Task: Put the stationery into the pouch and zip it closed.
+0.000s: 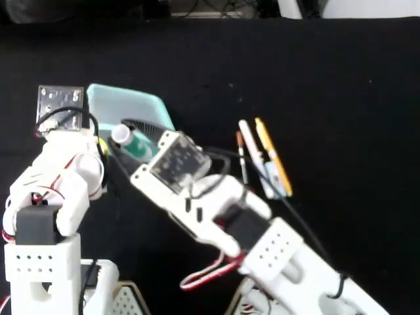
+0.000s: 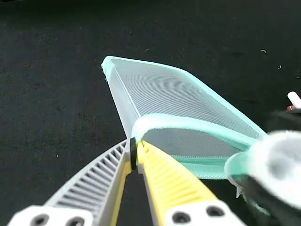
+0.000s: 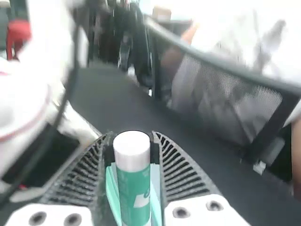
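Above the far left part of the table (image 1: 341, 72), the pouch (image 1: 126, 104) is hanging with its mouth turned toward the arms. The left gripper (image 2: 134, 151) is pinching the mint rim of this mouth, closed on it, so the opening is gaping a little. The right gripper (image 3: 132, 141) is clamping the glue stick (image 3: 133, 179) between its fingers, with the white cap pointing forward. In the high view the cap is sitting just at the mouth of the pouch; I cannot tell whether it is touching the rim.

I am judging that the step in hand is sliding the glue stick inside. To do it well, the right arm should be pushing the stick along its own length, aiming at the gap under the held rim and not at the trim itself, because a cap that is catching the trim will only be pushing the pouch away. The left gripper should be staying firm on the rim, so that the mouth is not collapsing. The release should be coming only when most of the stick is inside, otherwise it may be rolling back out.

Farther right, well apart from the pouch, the pens (image 1: 266, 157) are lying together and waiting for their turn, and the zip is not yet closed.
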### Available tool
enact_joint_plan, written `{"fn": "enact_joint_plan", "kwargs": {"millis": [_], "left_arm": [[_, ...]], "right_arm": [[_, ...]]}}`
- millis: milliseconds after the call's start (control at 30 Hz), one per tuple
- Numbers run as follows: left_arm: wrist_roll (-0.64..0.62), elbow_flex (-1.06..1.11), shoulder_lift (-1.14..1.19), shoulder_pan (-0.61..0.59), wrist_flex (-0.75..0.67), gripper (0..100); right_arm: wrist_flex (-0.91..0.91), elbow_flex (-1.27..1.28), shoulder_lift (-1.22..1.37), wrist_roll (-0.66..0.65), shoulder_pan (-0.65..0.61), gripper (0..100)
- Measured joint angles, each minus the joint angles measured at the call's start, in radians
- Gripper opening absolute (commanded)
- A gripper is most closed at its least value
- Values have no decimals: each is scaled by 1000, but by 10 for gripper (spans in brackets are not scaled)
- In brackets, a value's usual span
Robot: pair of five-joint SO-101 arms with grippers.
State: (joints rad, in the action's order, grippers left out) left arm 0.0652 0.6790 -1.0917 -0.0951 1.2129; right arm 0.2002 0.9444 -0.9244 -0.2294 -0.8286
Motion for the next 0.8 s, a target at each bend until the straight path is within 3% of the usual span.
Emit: {"fn": "enact_joint_plan", "kwargs": {"millis": [300, 800], "left_arm": [[0, 0, 0, 0, 0, 30], [-2, 0, 0, -38, 0, 30]], "right_arm": [[-6, 2, 37, 0, -5, 12], [-252, 8, 255, 2, 69, 12]]}}
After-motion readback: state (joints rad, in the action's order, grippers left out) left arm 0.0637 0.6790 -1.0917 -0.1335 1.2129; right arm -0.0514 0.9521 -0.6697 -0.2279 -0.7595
